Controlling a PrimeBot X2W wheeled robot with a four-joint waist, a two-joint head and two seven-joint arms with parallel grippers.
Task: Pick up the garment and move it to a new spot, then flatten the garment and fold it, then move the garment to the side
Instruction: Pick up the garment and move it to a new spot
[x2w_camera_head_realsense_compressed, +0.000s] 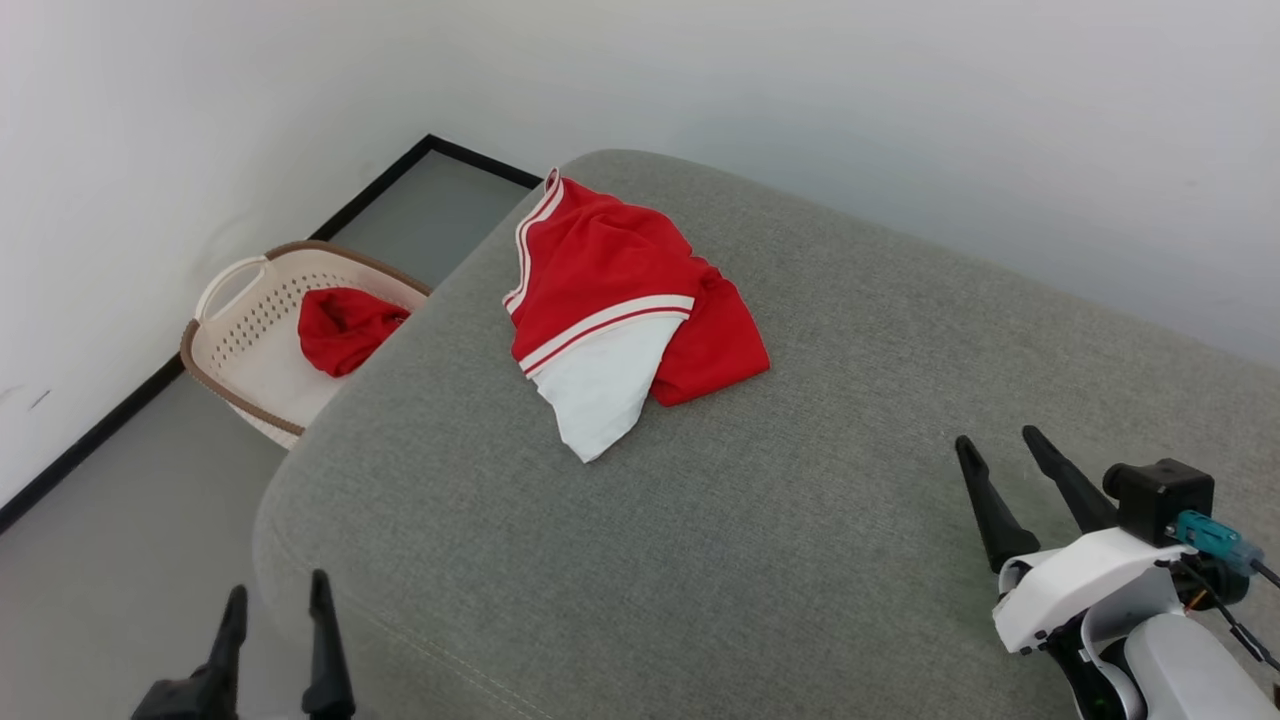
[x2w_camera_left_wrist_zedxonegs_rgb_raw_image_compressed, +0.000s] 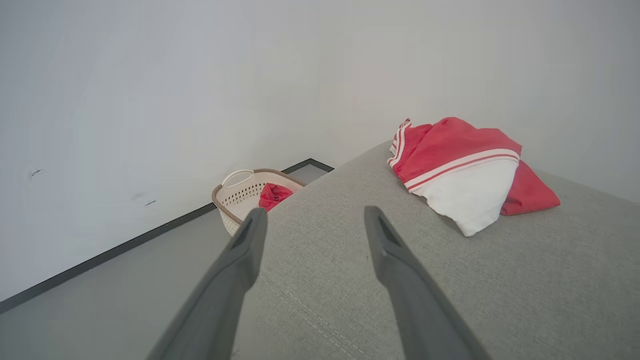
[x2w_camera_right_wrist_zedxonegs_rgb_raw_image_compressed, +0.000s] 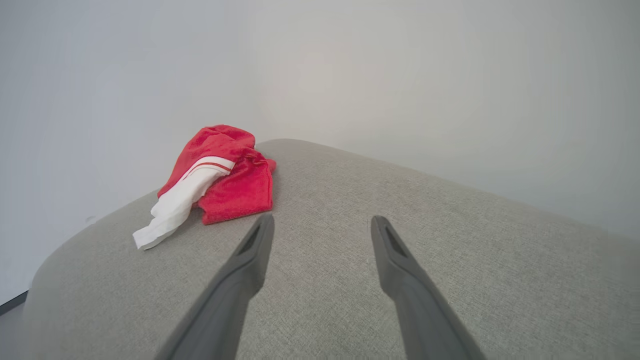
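The grey upholstered cushion (x2w_camera_head_realsense_compressed: 800, 520) takes up most of the head view. It is a broad, soft, flat-topped surface with a rounded edge, set close to a pale wall (x2w_camera_head_realsense_compressed: 900, 110) and giving plenty of bare room for spreading and folding. The floor (x2w_camera_head_realsense_compressed: 120, 520) drops away on the robot's left. A cream perforated laundry basket (x2w_camera_head_realsense_compressed: 232, 330) stands there against the wall, beside the cushion's far-left corner, with another red cloth (x2w_camera_head_realsense_compressed: 345, 328) bunched inside it. It looks like a store of pieces rather than part of this job.

The garment (x2w_camera_head_realsense_compressed: 610, 280) lies on the cushion towards its far-left end, close to the rounded edge. It is crumpled and doubled over itself, so the white panel (x2w_camera_head_realsense_compressed: 600, 395) pokes out towards the robot under the red-and-white striped trim (x2w_camera_head_realsense_compressed: 600, 325). Its folds overlap too much to flatten where it sits, which fits the task's order of lifting it to a new spot first.

The right gripper (x2w_camera_head_realsense_compressed: 996, 438) hovers over the cushion's near-right part, jaws spread and empty, well apart from the garment. The left gripper (x2w_camera_head_realsense_compressed: 277, 590) waits at the near-left edge, also spread and empty. Both point towards the garment, and nothing has been picked up yet.
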